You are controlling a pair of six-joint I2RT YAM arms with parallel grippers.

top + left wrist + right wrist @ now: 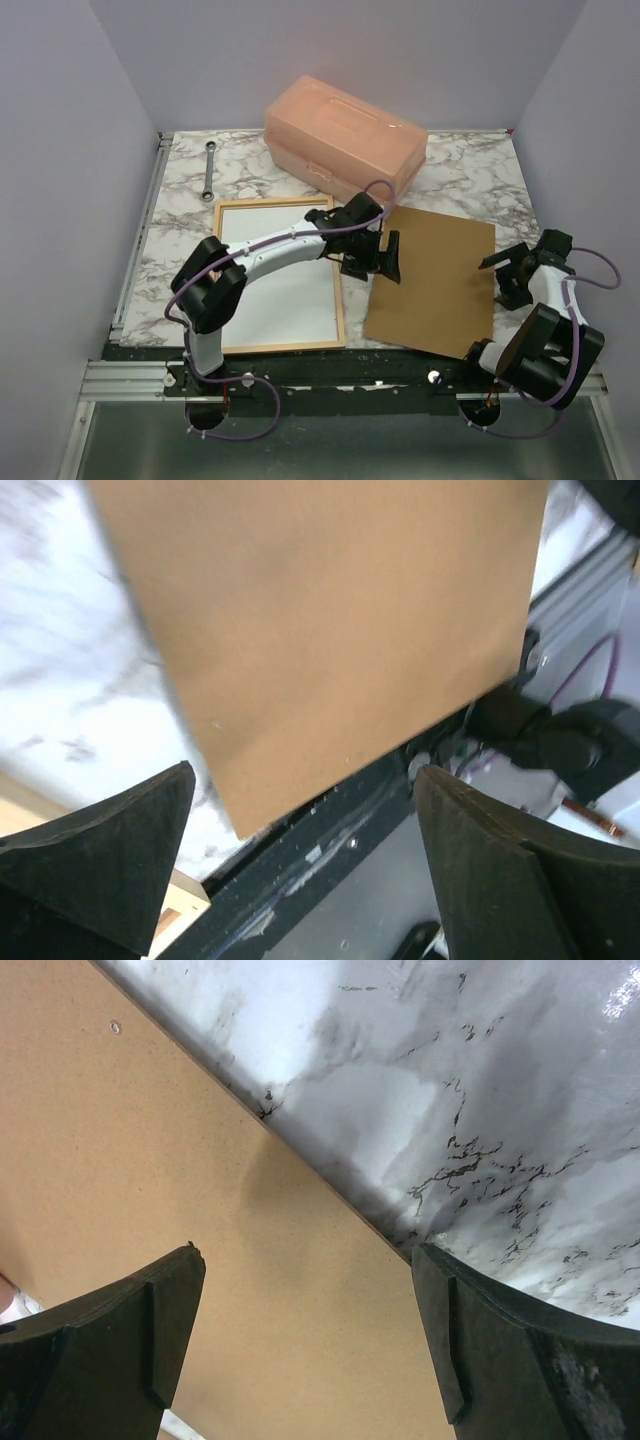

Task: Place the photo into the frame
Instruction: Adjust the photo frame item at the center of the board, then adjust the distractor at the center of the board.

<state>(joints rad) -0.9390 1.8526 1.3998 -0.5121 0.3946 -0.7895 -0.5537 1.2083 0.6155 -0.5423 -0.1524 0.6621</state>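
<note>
The frame (290,347) lies flat on the desk (460,165), a brown panel (435,290) at its three o'clock. The left claw (375,260), jaws spread, hangs over the panel's nine o'clock edge; the right claw (505,278), likewise spread, is at its three o'clock edge.

From the top camera we look steeply down from above and behind the arm bases (205,385), which sit at 6 o'clock, and take in the whole marble tabletop (460,170) from far off. From the left wrist we look down past the left claw (305,780), close over the brown panel (330,630), with the tabletop's near edge at 5 o'clock. From the right wrist we sit closer still, past the right claw (308,1255), over the panel's 3 o'clock edge. All three views share that panel.
</note>
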